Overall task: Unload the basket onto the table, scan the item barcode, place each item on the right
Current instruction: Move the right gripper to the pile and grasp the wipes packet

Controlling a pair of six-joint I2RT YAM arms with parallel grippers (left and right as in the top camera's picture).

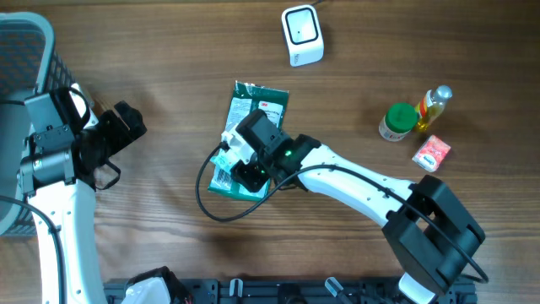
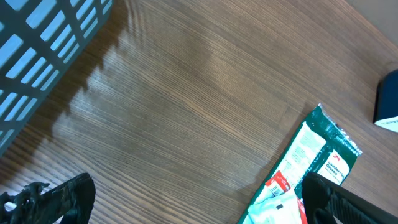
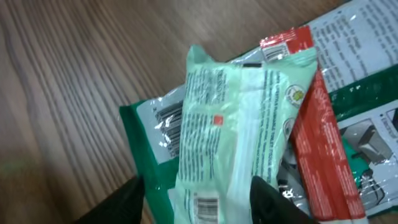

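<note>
A pale green wipes packet (image 3: pixel 230 124) lies across a red sachet and a larger green glove package (image 3: pixel 348 93) on the wooden table; a barcode (image 3: pixel 205 205) shows at the packet's near end. My right gripper (image 3: pixel 196 202) straddles that end, its jaws part-way apart. The left finger stands clear of the packet, on the green film. In the overhead view the right gripper (image 1: pixel 245 165) sits over the lower half of the package (image 1: pixel 257 105). The white scanner (image 1: pixel 302 35) stands at the back. My left gripper (image 1: pixel 131 127) is open and empty, off to the left.
A grey basket (image 1: pixel 25 51) fills the far left corner and shows again in the left wrist view (image 2: pixel 43 56). At the right stand a green-lidded jar (image 1: pixel 398 121), a small oil bottle (image 1: pixel 434 103) and a pink box (image 1: pixel 431 153). A black cable (image 1: pixel 207 198) loops beside the package.
</note>
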